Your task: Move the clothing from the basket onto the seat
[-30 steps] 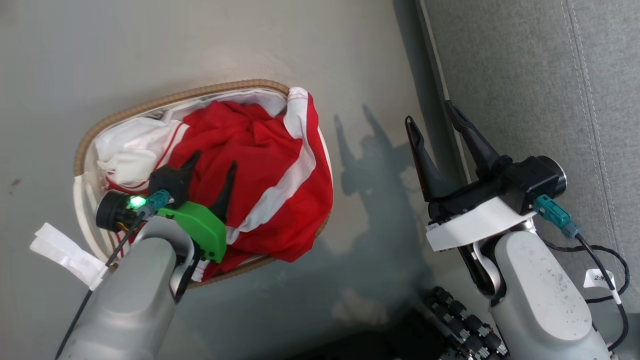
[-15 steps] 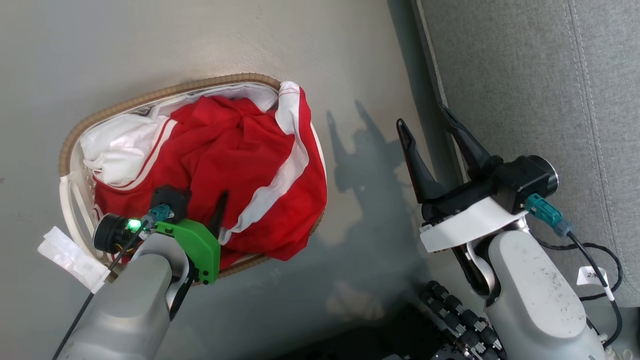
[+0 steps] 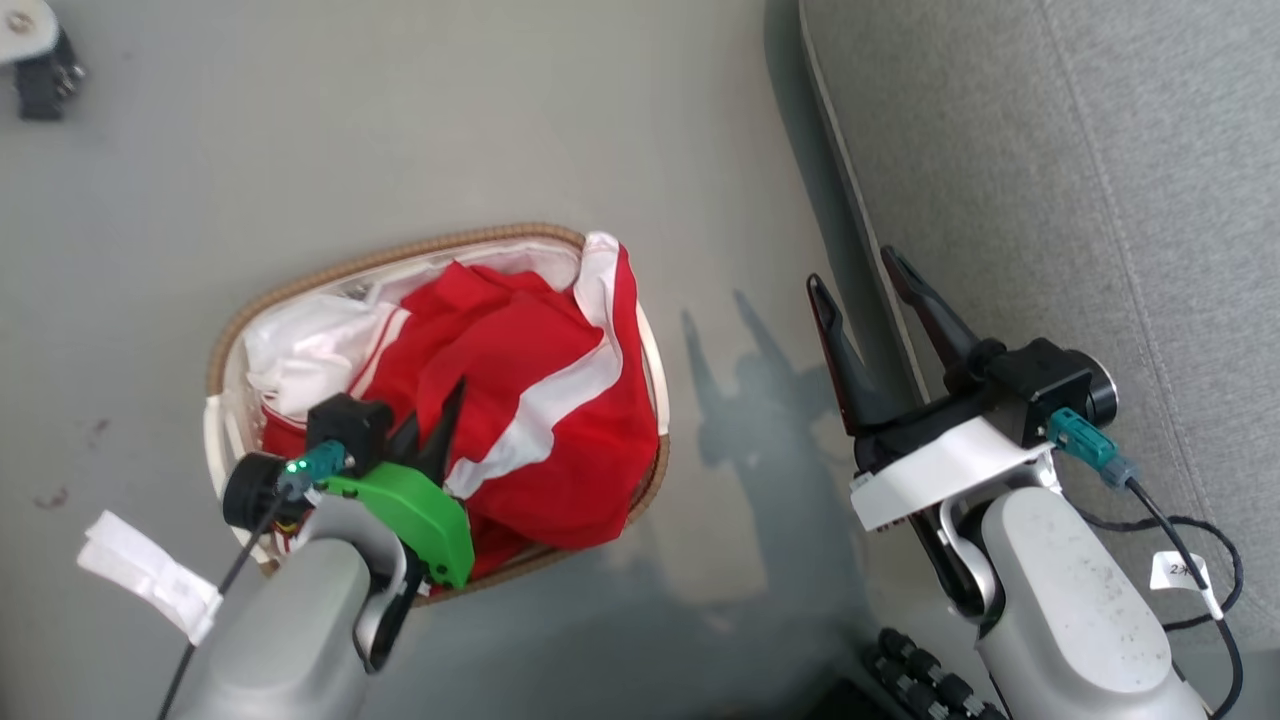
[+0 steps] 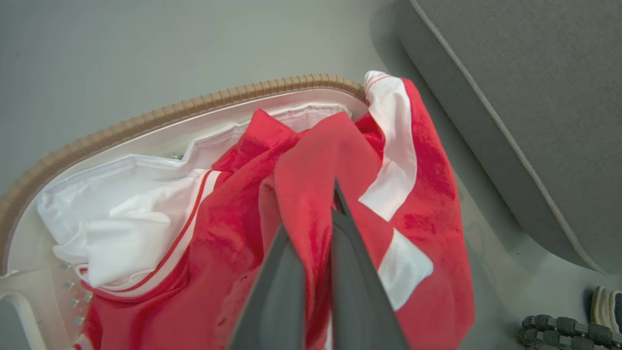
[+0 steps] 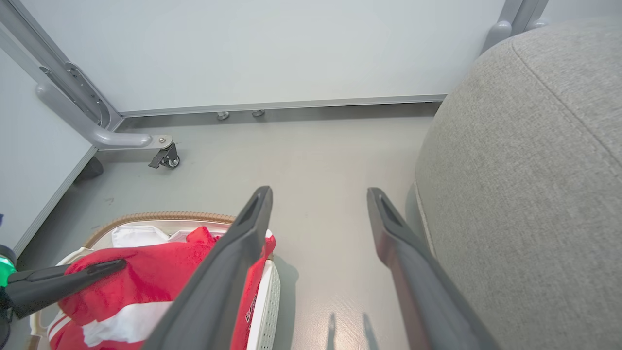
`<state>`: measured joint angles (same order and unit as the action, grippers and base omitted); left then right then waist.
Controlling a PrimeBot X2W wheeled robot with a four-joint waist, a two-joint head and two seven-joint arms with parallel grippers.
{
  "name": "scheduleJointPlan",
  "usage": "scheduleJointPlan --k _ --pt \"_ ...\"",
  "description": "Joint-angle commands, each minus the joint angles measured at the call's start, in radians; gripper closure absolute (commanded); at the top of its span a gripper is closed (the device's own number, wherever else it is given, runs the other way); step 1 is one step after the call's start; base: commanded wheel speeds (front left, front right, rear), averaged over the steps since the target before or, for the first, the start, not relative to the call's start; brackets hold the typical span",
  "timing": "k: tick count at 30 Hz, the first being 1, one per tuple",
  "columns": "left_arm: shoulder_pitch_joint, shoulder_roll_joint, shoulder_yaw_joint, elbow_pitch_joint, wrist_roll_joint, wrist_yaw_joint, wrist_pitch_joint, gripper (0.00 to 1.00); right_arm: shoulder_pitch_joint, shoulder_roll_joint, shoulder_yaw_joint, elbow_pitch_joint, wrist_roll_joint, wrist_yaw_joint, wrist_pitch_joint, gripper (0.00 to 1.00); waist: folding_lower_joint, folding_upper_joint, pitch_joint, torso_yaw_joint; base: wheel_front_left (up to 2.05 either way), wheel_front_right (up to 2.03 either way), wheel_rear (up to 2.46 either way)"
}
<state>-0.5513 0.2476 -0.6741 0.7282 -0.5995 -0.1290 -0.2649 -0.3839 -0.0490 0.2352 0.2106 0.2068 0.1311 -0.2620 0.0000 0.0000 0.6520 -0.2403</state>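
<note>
One thin fold of clothing [image 3: 520,400] in the basket [image 3: 400,250] is being pinched by the left pincer [image 3: 440,420]; the right pincer [image 3: 855,272] is gaping empty. So slight a hold is risking a slip.

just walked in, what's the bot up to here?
The left gripper is down over the basket, jaws shut on a raised fold of the red clothing. The rest of the clothing lies in the basket, with one white-striped part draped over the rim. The right gripper hangs above the floor beside the edge of the seat, jaws open and empty. No clothing lies on the part of the seat in view.
</note>
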Motion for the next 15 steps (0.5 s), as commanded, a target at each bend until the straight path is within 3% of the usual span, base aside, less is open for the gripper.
scheduleJointPlan --k 1,15 --pt "0.035 -0.006 0.015 -0.015 0.021 -0.003 0.001 1.0 0.018 -0.004 -0.005 0.01 -0.001 -0.001 -0.004 0.0 0.0 0.0 -0.106 0.037 0.0 0.0 0.0" --pt "0.264 -0.101 0.164 -0.237 0.116 -0.003 0.0 1.0 0.149 -0.004 -0.032 0.069 -0.021 -0.001 -0.005 0.0 0.0 0.0 -0.385 0.112 0.0 0.0 0.0"
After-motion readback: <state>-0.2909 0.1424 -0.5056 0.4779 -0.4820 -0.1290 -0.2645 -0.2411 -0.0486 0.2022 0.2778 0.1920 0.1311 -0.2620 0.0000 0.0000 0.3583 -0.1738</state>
